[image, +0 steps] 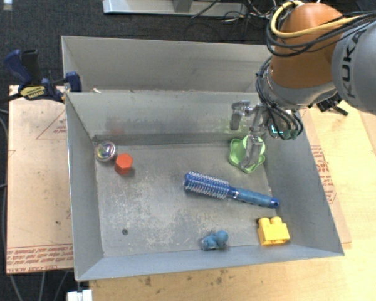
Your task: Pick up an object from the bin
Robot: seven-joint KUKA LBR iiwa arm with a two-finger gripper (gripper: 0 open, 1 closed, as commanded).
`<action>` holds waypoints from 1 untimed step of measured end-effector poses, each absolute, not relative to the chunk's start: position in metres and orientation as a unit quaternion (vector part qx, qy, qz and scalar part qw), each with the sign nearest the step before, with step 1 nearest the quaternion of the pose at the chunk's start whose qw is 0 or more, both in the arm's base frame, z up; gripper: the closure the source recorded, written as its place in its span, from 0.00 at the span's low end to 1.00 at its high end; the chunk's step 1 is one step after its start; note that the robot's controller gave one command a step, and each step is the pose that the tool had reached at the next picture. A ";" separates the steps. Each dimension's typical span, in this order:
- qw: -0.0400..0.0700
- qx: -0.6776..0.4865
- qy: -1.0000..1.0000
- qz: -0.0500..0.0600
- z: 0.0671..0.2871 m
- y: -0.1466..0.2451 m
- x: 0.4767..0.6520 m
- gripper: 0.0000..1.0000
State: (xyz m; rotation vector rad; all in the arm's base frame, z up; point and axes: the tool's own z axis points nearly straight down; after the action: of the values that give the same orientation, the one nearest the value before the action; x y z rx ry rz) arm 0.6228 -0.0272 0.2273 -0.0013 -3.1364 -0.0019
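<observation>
The arm reaches into the grey metal bin [81, 187] from the right, its orange wrist cover above the bin's far right corner. The hand [252, 147] hangs low at the far right of the bin floor, directly over a pale green see-through object [238, 156] that lies close to the foot of the far wall. The metal of the hand overlaps the upper part of this green thing, but I cannot tell whether the hand is open or closed, nor whether it has hold of the thing.

Just near of the green object lies a blue hairbrush [229, 190], bristle head to the left and handle pointing right and slightly nearer. In the near right corner sits a yellow toy block [273, 230], and to its left, against the near wall, a small lumpy blue thing [214, 240]. Well apart from these, at the far left of the floor, an orange-red block [123, 163] rests just beside a shiny silvery ball [104, 151].
</observation>
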 end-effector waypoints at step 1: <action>0.004 0.094 -0.996 -0.001 0.069 -0.025 0.607 0.00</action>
State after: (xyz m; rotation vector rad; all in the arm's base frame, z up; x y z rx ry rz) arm 0.6072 -0.0254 0.0685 0.2940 -3.1202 -0.0045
